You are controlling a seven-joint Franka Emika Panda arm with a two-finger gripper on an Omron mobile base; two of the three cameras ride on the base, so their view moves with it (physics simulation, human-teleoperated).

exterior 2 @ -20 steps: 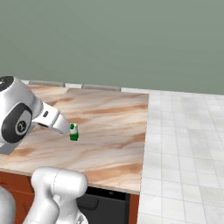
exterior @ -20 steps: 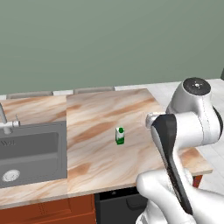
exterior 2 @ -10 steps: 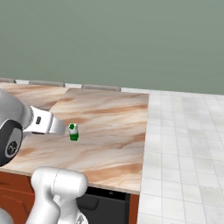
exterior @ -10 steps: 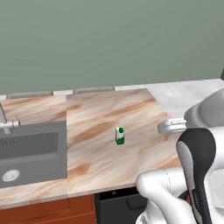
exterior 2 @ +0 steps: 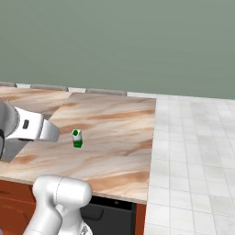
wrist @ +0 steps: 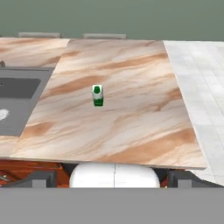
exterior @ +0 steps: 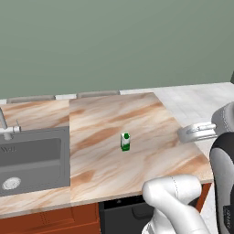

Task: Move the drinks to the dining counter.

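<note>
One of the drinks, a small white carton (exterior: 125,141) (exterior 2: 77,138) (wrist: 98,95) with a green base and top, stands upright near the middle of the dining counter (exterior: 114,171) (exterior 2: 121,158) (wrist: 131,129), free of any grip. My gripper (wrist: 114,180) is drawn back well short of the counter's near edge and looks over the slab from there. Its two dark fingertips (wrist: 40,179) stand wide apart at the bottom of the hand view with nothing between them, so it is open. The carton is far ahead of it.
A grey inset sink (exterior: 32,155) (wrist: 13,100) with a faucet (exterior: 5,125) takes the counter's left part. Grey seat backs (exterior: 98,94) line the far edge before a grey-green wall. White tiled floor (exterior 2: 197,151) lies to the right. Red-brown cabinet fronts (exterior: 45,221) and a dark panel (exterior 2: 110,215) sit below.
The arm has swung back off the counter, rightward in the left base view and leftward in the right base view. The carton has stayed put, and the jaws remain open.
</note>
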